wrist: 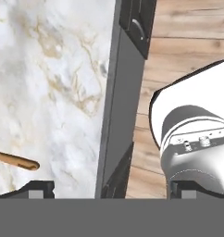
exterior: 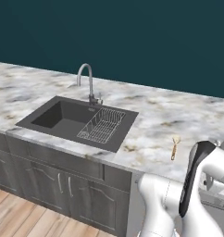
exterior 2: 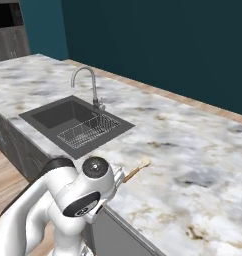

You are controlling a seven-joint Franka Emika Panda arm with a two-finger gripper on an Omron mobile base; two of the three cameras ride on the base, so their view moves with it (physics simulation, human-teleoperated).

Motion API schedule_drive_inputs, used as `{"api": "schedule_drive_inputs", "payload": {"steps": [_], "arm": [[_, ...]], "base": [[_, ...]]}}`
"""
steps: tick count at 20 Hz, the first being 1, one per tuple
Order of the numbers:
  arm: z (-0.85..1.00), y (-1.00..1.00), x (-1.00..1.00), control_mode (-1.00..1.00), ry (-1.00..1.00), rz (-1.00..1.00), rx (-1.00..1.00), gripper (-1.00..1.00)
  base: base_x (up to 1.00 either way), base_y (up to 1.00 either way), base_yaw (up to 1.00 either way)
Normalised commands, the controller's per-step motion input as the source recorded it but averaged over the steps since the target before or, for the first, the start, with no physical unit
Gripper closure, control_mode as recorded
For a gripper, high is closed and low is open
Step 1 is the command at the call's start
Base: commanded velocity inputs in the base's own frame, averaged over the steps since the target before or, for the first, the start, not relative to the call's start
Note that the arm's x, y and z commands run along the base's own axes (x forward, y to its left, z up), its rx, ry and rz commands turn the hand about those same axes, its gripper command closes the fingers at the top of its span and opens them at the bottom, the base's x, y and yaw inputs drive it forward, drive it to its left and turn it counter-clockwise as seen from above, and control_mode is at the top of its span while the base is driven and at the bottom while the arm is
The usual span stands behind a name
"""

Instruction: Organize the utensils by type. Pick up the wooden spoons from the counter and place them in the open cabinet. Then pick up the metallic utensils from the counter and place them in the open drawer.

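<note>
Marble counter (exterior: 169,115) with brown veins carries a dark sink (exterior: 63,118), a wire rack (exterior: 102,125) inside it and a curved tap (exterior: 88,83) behind. Right of the sink, near the front edge, lies the short wooden spoon (exterior: 175,147), cream head, orange-brown handle. Gripper (wrist: 111,190) spread wide, empty, over the counter's edge.

Marble counter (exterior: 169,115) brown-veined; spoon (exterior 2: 137,169) cream-headed, orange-brown handle.

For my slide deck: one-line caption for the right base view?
Cream-headed wooden spoon lies on the marble counter near the sink, beside the robot arm.
</note>
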Motion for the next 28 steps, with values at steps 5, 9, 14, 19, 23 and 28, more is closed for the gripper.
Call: {"api": "schedule_drive_inputs", "payload": {"steps": [5,9,14,19,23,28], "arm": [[0.0,0.0,0.5,-1.0,0.03,-0.17,0.0,-1.0],[0.06,0.0,0.61,-1.0,0.03,-0.16,0.0,-1.0],[0.2,0.11,0.71,-1.0,0.0,-0.12,0.0,-1.0],[0.21,0.03,0.52,-1.0,-0.01,-0.4,0.04,-1.0],[0.05,-0.09,0.21,-1.0,-0.04,-0.53,0.2,-1.0],[0.0,-0.12,0.01,-1.0,-0.03,-0.6,0.34,-1.0]], "base": [[0.0,0.0,0.0],[0.0,0.0,0.0],[0.0,0.0,0.0],[0.0,0.0,0.0],[0.0,0.0,0.0],[0.0,0.0,0.0]]}}
